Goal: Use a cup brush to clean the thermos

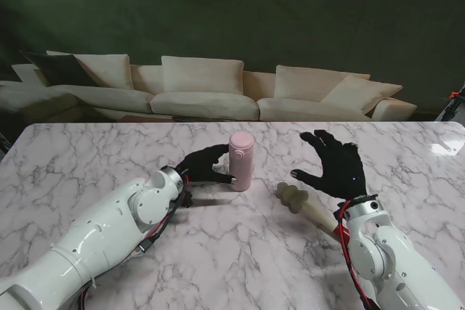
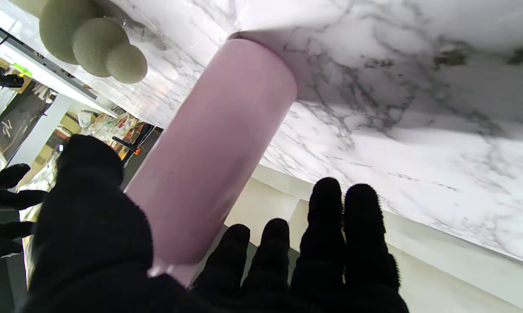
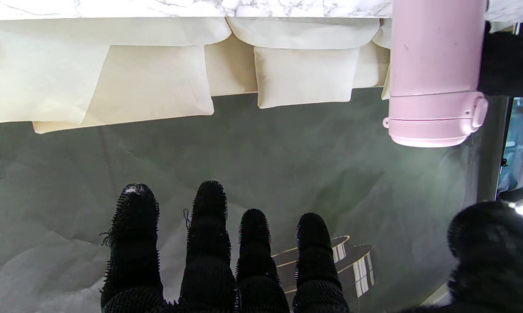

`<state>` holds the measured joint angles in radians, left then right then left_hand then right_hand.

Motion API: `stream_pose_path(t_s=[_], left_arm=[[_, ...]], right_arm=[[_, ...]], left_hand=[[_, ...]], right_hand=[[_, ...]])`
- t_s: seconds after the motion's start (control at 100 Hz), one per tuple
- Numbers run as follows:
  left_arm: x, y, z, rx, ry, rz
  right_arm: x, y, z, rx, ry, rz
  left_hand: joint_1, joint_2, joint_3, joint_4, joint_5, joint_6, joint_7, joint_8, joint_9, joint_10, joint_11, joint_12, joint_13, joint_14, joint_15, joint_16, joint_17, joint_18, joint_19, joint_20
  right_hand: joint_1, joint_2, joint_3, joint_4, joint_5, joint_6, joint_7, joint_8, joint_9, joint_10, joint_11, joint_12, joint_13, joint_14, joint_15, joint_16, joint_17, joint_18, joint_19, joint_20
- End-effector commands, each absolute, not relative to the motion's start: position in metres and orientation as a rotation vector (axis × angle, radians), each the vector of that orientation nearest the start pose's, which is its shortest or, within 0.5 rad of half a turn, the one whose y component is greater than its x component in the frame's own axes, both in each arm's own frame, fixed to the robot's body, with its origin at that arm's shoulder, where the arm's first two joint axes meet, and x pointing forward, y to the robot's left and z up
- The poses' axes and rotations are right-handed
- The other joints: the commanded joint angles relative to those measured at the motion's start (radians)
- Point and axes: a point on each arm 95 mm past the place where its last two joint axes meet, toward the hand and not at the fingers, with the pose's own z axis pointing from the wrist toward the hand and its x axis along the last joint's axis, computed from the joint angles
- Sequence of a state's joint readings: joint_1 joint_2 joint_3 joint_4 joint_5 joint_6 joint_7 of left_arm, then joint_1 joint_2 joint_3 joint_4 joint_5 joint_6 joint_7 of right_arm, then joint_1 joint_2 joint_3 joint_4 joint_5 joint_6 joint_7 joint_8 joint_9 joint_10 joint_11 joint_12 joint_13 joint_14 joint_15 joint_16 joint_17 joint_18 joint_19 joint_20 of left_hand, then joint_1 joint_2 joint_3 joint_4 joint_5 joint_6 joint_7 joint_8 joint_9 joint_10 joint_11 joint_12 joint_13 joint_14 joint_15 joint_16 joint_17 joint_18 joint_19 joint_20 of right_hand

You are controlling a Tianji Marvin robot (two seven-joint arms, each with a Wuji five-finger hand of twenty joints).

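The right wrist view shows the lid seam of the one upright pink cylindrical thermos (image 3: 435,74). One beige sponge cup brush (image 1: 301,202) lies on the marble counter (image 1: 87,165). The left hand (image 1: 203,165) cups the thermos, though whether it grips I cannot tell; the right hand (image 1: 334,165) is spread, holding nothing.

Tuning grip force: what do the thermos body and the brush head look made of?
Thermos: smooth matte pink shell, likely coated metal or plastic; even soft sheen, lid seam visible. Cup brush head: grey-green foam sponge, judging by its porous, dull, rounded lobes.

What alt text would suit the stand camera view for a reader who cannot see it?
A pink thermos stands upright on a marble table, lid on, with the left hand curled beside it. The right hand hovers open over a cup brush lying on the table. A cream sofa sits behind.
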<state>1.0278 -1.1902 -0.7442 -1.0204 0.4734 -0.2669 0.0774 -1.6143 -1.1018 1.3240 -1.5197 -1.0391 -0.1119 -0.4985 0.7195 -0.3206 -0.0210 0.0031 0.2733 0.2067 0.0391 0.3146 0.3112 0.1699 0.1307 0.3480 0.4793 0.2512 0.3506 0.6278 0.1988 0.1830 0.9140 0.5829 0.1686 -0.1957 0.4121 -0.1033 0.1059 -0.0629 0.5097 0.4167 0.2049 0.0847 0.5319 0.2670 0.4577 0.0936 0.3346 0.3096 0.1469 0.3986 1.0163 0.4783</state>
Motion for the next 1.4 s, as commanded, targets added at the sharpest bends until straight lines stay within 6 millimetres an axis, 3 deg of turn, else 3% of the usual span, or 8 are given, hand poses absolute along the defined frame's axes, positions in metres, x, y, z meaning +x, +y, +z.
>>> stream_pose_path(t_s=[0.0,0.35,0.57,0.71,0.76,0.9,1.09,1.39], left_arm=[[0.501,-0.064,-0.351,-1.417,1.65,-1.816],[0.489,-0.033,-0.32,-1.36,1.684,-1.75],[0.471,0.009,-0.283,-1.294,1.584,-1.755],[0.456,0.022,-0.257,-1.172,1.397,-1.862],[0.45,0.021,-0.248,-1.136,1.32,-1.929],[0.432,0.004,-0.232,-1.146,1.074,-2.192],[0.418,-0.014,-0.249,-1.235,0.993,-2.353],[0.422,-0.004,-0.312,-1.561,0.995,-2.164]], right_arm=[[0.394,-0.049,-0.308,0.948,1.106,1.641],[0.391,-0.055,-0.297,0.936,1.08,1.648],[0.386,-0.06,-0.272,0.906,1.033,1.669],[0.384,-0.054,-0.253,0.931,0.996,1.715],[0.383,-0.05,-0.247,0.949,0.977,1.747],[0.383,-0.033,-0.235,0.976,0.902,1.856],[0.39,-0.014,-0.239,0.966,0.891,1.977],[0.404,-0.008,-0.291,1.211,0.901,1.94]], left_hand=[[-0.047,-0.02,-0.003,-0.019,-0.039,-0.014,-0.027,-0.017,-0.049,0.001,-0.023,-0.019,-0.024,0.011,-0.025,-0.005,-0.018,0.003,-0.026,0.021],[-0.072,-0.01,0.005,-0.013,-0.009,-0.082,0.008,-0.02,-0.025,-0.008,-0.057,-0.037,-0.061,0.013,-0.068,-0.029,-0.062,0.051,-0.125,0.002],[0.066,0.283,0.006,-0.006,0.327,-0.06,0.177,0.112,0.3,0.008,0.03,0.026,0.013,0.027,-0.08,-0.046,-0.082,0.152,-0.183,0.019],[0.143,0.332,0.0,-0.007,0.349,-0.029,0.185,0.137,0.304,0.017,0.037,0.046,0.016,0.028,-0.072,-0.035,-0.077,0.128,-0.159,0.034],[0.159,0.341,-0.006,-0.008,0.366,-0.016,0.213,0.172,0.282,0.022,0.026,0.041,0.022,0.037,-0.074,-0.042,-0.044,0.063,-0.145,0.022],[0.176,0.348,-0.007,-0.008,0.349,-0.018,0.213,0.224,0.221,0.025,-0.017,-0.029,0.03,0.044,-0.09,-0.151,0.011,0.012,-0.101,-0.133],[0.095,0.375,-0.013,-0.011,0.113,-0.123,0.089,0.149,0.123,-0.018,-0.049,-0.085,-0.029,0.006,-0.107,-0.212,-0.027,-0.007,-0.167,-0.195],[0.127,0.365,-0.007,-0.009,0.258,-0.032,0.162,0.174,0.234,0.016,0.043,0.032,-0.036,0.026,-0.093,-0.13,-0.098,0.072,-0.174,-0.11]], right_hand=[[0.021,0.038,-0.013,0.029,-0.025,0.03,-0.014,0.019,-0.029,0.011,-0.025,-0.006,-0.027,-0.01,-0.012,-0.009,-0.02,-0.027,-0.018,-0.006],[0.02,0.042,-0.014,0.029,-0.021,0.023,0.001,0.023,-0.026,0.008,-0.012,0.0,-0.02,0.019,-0.032,-0.022,-0.023,-0.025,-0.023,-0.008],[0.057,0.068,-0.036,0.031,0.033,0.005,0.062,0.013,0.018,0.001,0.094,0.043,0.027,0.01,-0.013,-0.006,0.005,-0.023,0.0,0.005],[0.11,0.078,-0.067,0.039,0.139,-0.009,0.095,-0.012,0.124,-0.002,0.085,0.042,0.078,0.014,0.0,0.002,0.031,-0.016,0.007,0.006],[0.122,0.079,-0.071,0.042,0.176,-0.014,0.109,-0.014,0.166,-0.004,0.092,0.046,0.099,0.015,0.007,0.006,0.039,-0.012,0.01,0.006],[0.139,0.09,-0.091,0.045,0.251,-0.025,0.133,-0.029,0.262,-0.018,0.077,0.047,0.141,0.013,0.004,0.008,0.046,-0.008,0.012,0.003],[0.127,0.103,-0.102,0.046,0.234,-0.044,0.148,-0.034,0.267,-0.038,0.067,0.048,0.166,-0.004,-0.002,0.005,0.074,-0.021,0.008,-0.006],[0.126,0.118,-0.115,0.045,0.22,-0.032,0.172,-0.04,0.255,-0.03,0.084,0.061,0.155,-0.001,-0.004,0.009,0.064,-0.022,0.005,-0.013]])
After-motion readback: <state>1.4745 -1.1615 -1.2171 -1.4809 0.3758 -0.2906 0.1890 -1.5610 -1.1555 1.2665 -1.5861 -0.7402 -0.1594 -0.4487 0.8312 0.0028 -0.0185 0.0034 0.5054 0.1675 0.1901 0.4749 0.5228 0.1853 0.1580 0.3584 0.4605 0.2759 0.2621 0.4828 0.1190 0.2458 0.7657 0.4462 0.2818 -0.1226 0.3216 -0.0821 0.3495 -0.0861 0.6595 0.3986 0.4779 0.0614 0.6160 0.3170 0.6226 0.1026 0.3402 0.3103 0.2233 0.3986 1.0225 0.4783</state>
